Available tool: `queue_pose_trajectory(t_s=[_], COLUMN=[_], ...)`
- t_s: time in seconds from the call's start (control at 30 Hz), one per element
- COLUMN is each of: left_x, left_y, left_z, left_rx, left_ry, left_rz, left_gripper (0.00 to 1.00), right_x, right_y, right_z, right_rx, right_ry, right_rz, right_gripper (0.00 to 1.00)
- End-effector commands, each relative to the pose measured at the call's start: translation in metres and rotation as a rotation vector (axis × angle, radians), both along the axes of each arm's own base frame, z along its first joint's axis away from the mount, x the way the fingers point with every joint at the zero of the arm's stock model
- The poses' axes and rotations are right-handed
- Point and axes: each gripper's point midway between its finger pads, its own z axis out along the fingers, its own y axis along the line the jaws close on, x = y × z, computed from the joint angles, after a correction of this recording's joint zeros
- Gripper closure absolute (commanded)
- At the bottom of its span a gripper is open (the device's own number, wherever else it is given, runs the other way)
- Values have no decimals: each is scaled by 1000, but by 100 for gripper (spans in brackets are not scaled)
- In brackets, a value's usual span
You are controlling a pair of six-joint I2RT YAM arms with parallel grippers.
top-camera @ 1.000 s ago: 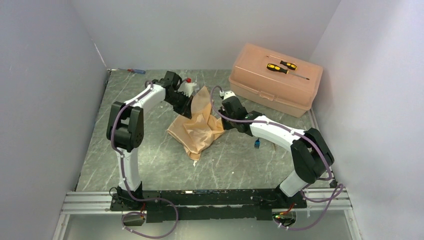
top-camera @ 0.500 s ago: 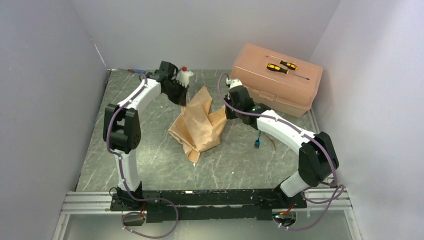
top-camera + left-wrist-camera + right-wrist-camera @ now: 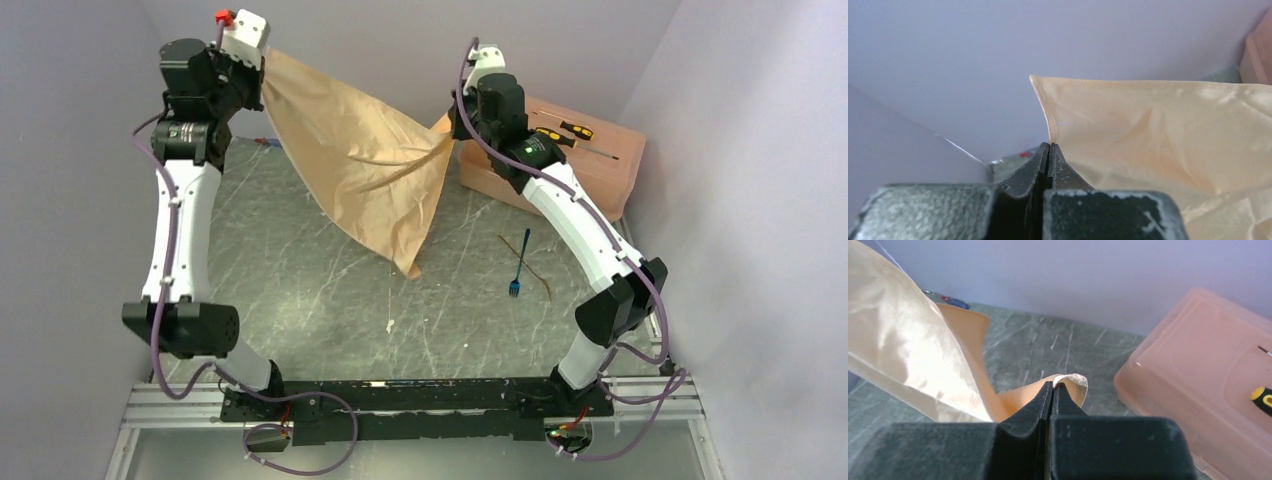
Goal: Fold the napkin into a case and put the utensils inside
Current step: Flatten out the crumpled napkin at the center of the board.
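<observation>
The napkin (image 3: pixel 360 165) looks light, limp and a little slick, so it is best pinched at its hemmed corners, as it is now, with the left gripper (image 3: pixel 1049 147) and the right gripper (image 3: pixel 1053 386) each clamped tight on one. A second ago it lay crumpled on the worktop (image 3: pixel 300 290) between low arms — now it hangs spread in the air between raised ones, its bottom corner dangling low.
</observation>
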Motion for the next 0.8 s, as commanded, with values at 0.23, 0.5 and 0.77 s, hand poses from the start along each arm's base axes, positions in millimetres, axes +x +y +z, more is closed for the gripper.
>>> queue_pose_trajectory(t_s=[0.23,0.5,0.77], left_x=[-35,-10,47], left_y=[45,41,40], left_z=[63,31,33], left_rx=[57,23,-2], left_ry=[-193,-126,-191], left_rz=[171,152,133], left_gripper=[97,97,98], right_x=[-17,2,52], right_y=[-12,-13,-17], right_z=[87,87,108], right_rx=[23,-19,28], right_ry=[-150,-170,-265], right_rz=[-6,-19,-13], right_gripper=[100,100,100])
